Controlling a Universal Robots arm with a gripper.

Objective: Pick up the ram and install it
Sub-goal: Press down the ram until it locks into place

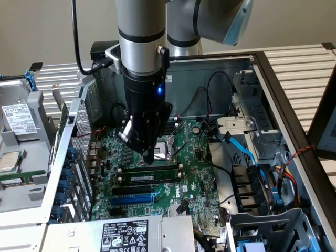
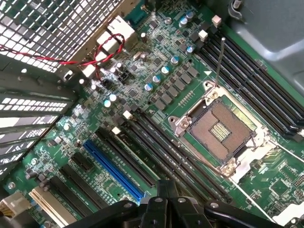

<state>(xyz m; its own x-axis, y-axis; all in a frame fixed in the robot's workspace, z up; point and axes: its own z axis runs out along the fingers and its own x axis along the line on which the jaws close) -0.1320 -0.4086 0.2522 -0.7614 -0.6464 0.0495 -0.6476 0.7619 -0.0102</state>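
One pincer (image 1: 148, 159) hangs with its fingers pressed together and nothing between them, its tip just above the ram (image 1: 151, 179), a green stick with a white label that lies along a black memory slot (image 1: 149, 169) near the middle of the green motherboard (image 1: 202, 178). Just beyond the tip sits the open processor socket (image 2: 219, 127), and a blue expansion slot (image 2: 113, 168) runs parallel to the memory slots.
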